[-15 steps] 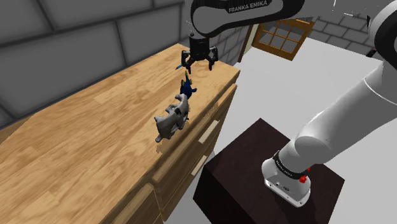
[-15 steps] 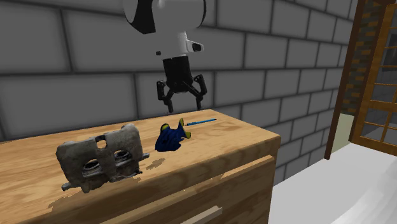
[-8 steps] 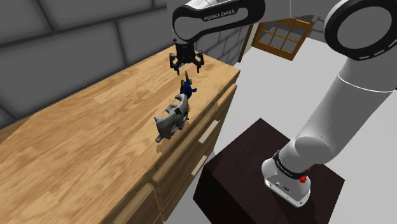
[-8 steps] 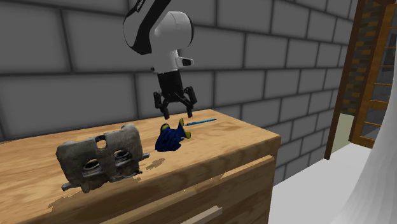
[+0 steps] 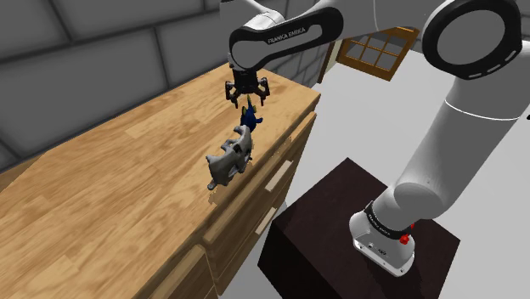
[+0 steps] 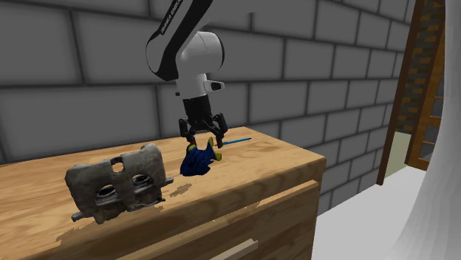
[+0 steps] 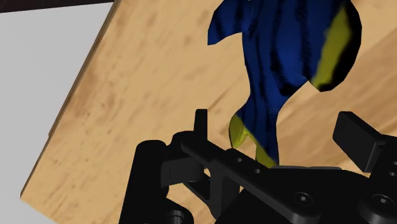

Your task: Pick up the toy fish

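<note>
Lower than half a second before, the gripper (image 6: 205, 140) hung just above the blue-and-yellow toy fish (image 6: 195, 161) — fingers spread apart, its tail between them, nothing grasped. The fish lay on the wooden cabinet top (image 6: 281, 166), near a grey metal part (image 6: 114, 188).

Even dim light, faint shadows, no glare.

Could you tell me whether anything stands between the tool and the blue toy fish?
Nothing visible does. The open tool hangs right above the toy fish on the wooden top. The grey metal part stands apart from the fish, toward the second exterior view's left.
</note>
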